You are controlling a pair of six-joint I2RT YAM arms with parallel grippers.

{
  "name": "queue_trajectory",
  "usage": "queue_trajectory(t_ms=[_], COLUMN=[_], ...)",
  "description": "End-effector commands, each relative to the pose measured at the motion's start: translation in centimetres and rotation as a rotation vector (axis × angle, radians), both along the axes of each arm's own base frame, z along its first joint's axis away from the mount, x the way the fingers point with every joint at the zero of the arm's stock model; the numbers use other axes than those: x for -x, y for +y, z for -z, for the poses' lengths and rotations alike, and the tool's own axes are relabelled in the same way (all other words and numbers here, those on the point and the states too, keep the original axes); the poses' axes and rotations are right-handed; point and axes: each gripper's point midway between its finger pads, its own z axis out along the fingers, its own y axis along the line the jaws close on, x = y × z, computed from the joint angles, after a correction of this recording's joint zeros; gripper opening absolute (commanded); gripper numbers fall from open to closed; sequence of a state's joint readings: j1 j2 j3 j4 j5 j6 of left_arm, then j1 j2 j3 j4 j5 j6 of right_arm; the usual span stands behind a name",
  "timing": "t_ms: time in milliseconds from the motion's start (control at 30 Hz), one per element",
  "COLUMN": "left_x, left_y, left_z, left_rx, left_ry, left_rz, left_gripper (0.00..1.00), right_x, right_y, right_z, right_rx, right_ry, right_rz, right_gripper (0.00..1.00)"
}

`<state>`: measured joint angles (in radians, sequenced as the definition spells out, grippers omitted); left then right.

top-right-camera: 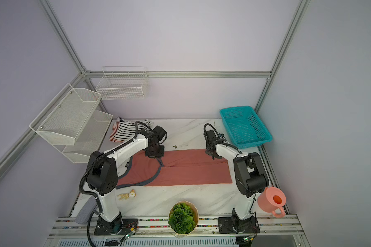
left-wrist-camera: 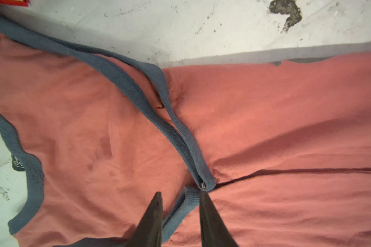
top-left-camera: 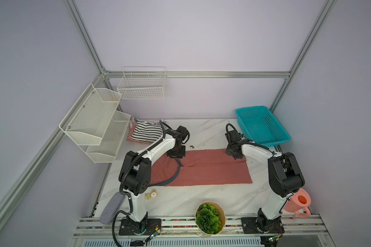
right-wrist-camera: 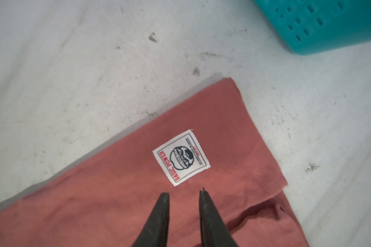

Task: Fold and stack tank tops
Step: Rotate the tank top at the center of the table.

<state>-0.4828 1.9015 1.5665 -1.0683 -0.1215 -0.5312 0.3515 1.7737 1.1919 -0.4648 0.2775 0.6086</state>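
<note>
Now we see the left pincer (left-wrist-camera: 180,192) parted astride the dusty-red cloth tank top's (left-wrist-camera: 276,111) blue-grey ribbed trim (left-wrist-camera: 124,79), and the right pincer (right-wrist-camera: 184,193) parted just beside its white woven label (right-wrist-camera: 181,157).

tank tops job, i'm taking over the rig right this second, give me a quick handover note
Left end effector: open, low over the armhole end of the dusty-red top. The blue trim lies between its fingers and does not look pinched.
Right end effector: open and empty, over the hem corner by the white label.
Things: the dusty-red top lies flat mid-table. The black-and-white striped top lies on the red-and-white striped top at the far left corner.
Done: the dusty-red top's long sides are folded in to a narrow strip.
Left: probably fold it across, then stack it on the striped pile.
</note>
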Motion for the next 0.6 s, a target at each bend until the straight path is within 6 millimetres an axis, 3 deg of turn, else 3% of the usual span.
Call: queue_trajectory(t_ms=[0, 267, 567], left_x=[-1.3, -2.7, -3.4], left_y=[-0.1, -0.9, -1.1], left_z=[0.3, 3.5, 7.1], left_rx=[-0.027, -0.044, -0.082], left_ry=[-0.001, 0.044, 0.096], left_rz=[0.000, -0.032, -0.023], left_gripper=[0.29, 0.28, 0.26], right_x=[-0.4, -0.6, -0.5], right_y=[1.4, 6.8, 7.0], right_z=[-0.3, 3.3, 6.7], right_rx=[-0.053, -0.096, -0.040], right_ry=[0.004, 0.068, 0.161], right_rz=[-0.061, -0.196, -0.229], right_gripper=[0.30, 0.28, 0.27])
